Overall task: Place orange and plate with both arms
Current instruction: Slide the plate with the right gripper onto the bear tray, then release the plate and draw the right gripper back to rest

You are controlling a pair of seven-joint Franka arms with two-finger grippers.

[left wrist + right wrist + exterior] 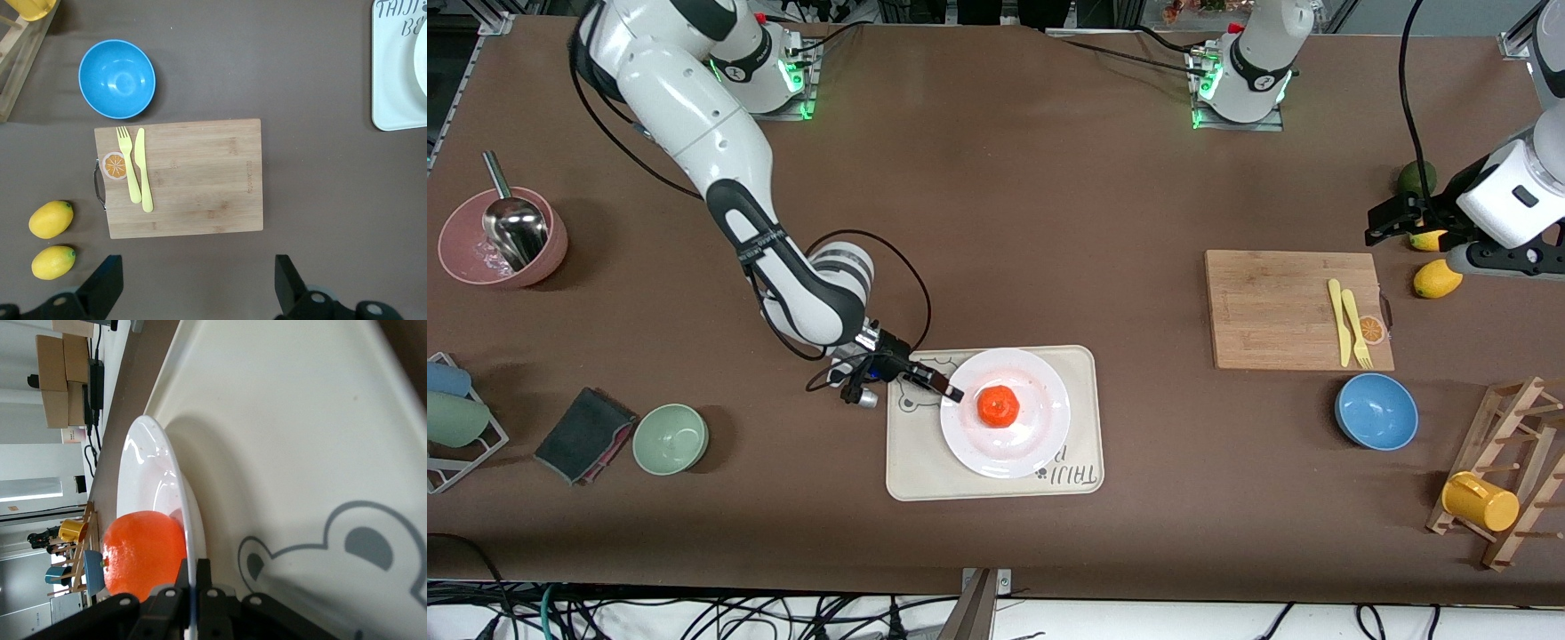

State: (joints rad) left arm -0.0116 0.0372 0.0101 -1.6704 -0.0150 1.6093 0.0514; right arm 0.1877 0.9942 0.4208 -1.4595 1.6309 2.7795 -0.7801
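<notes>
The cream tray [925,462] lay on the counter [1049,222], carrying the plate [1040,436], with the orange [998,405] at its middle. The right hand [951,391] pinched the plate's rim, seemingly fully closed on it. The left hand [1392,222] hovered spread above the counter near the lemons [1437,278].

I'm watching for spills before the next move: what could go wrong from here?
The right gripper is shut on the rim of the plate, which lies on the tray. The orange sits loose on it, so a tilt or jerk could roll it off. The thin rim could also slip from the fingers. The left gripper waits open above the lemons.
</notes>
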